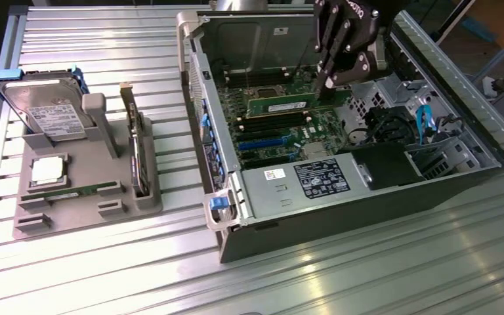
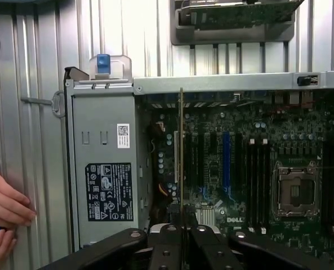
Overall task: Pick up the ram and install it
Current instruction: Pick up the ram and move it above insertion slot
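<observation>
The ram (image 1: 287, 103) is a narrow green stick with a white label, and my gripper (image 1: 328, 84) is shut on it. It hangs level just above the motherboard (image 1: 278, 131) inside the open computer case, near the dark memory slots (image 1: 274, 120). In the wrist view the ram (image 2: 181, 157) appears edge-on as a thin line rising from between the black fingers (image 2: 165, 236), over the board beside the blue slot (image 2: 226, 163). The memory slots (image 2: 258, 174) and the processor socket (image 2: 293, 191) lie off to one side. A second, similar green stick (image 1: 68, 191) rests in the grey holder (image 1: 121, 213).
The grey holder at the exterior view's left also carries a hard drive (image 1: 46, 108), a square silver processor (image 1: 49, 169) and a dark card on edge (image 1: 134, 151). The power supply (image 1: 309, 180) fills the case's near end. A person's hands (image 2: 3, 211) rest beside the case.
</observation>
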`<state>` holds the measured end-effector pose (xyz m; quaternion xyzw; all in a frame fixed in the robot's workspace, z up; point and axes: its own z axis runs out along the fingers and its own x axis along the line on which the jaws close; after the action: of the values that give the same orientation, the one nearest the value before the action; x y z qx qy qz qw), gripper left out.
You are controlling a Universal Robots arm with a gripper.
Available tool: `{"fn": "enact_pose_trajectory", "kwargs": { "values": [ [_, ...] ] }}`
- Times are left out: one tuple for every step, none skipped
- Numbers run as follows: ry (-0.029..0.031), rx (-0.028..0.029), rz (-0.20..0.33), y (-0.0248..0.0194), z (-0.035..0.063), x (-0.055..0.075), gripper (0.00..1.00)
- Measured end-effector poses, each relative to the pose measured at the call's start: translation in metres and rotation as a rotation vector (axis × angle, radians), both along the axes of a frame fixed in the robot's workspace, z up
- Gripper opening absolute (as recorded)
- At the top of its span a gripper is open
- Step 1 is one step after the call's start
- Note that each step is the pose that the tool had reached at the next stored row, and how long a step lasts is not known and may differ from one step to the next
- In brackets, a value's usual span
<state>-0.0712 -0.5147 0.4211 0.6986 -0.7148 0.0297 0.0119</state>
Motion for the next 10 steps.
{"fn": "enact_pose_trajectory", "kwargs": {
  "values": [
    [0.0000,0.0000,0.000,0.0000,0.0000,0.007,0.12],
    [0.0000,0.0001,0.000,0.0000,0.0000,0.011,0.12],
    [0.0000,0.0000,0.001,0.0000,0.0000,0.017,0.12],
    [0.0000,-0.0001,0.001,0.0000,0.0000,0.022,0.12],
    [0.0000,0.0001,0.001,0.0000,0.0000,0.028,0.12],
    [0.0000,0.0000,0.002,0.0000,0.0000,0.036,0.12],
    [0.0000,0.0000,0.002,0.0000,0.0000,0.045,0.12],
    [0.0000,0.0000,0.002,0.0000,0.0000,0.049,0.12],
    [0.0000,0.0000,0.002,0.0000,0.0000,0.053,0.12],
    [0.0000,0.0000,0.002,0.0000,0.0000,0.059,0.12]
  ]
}}
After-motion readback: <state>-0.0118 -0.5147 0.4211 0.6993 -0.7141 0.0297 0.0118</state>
